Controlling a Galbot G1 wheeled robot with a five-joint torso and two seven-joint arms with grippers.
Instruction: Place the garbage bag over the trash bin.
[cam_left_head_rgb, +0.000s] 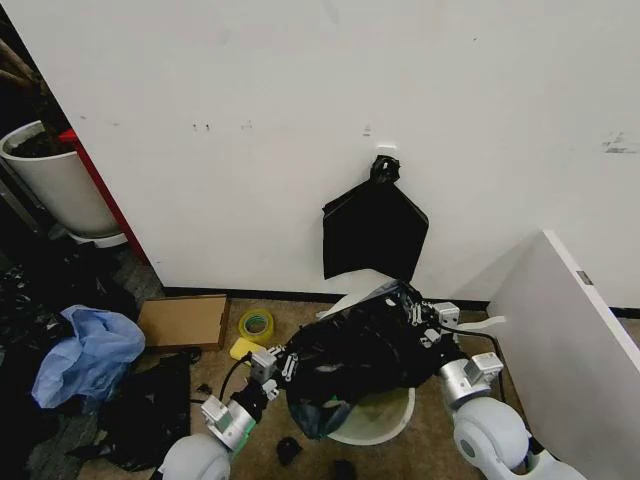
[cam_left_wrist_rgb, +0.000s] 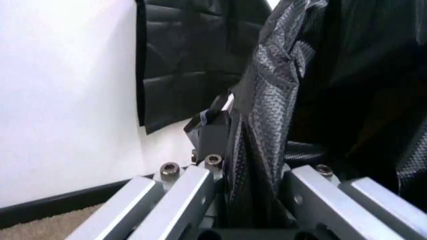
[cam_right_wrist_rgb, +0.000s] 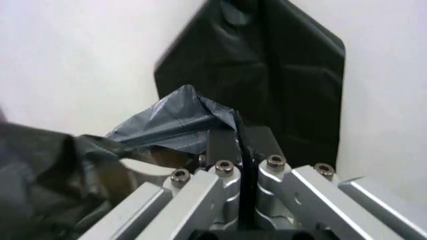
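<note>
Both jaws pinching crinkled glossy garbage bag (cam_left_head_rgb: 365, 350), draped over round cream trash bin (cam_left_head_rgb: 385, 425)

My head looks down at the wall (cam_left_head_rgb: 300, 100); both wrist cameras, up close, share that wall.

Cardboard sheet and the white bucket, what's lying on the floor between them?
In the head view, a roll of yellow-green tape and a flat yellow piece lie between the brown cardboard sheet and the round cream-white plastic bucket.
</note>
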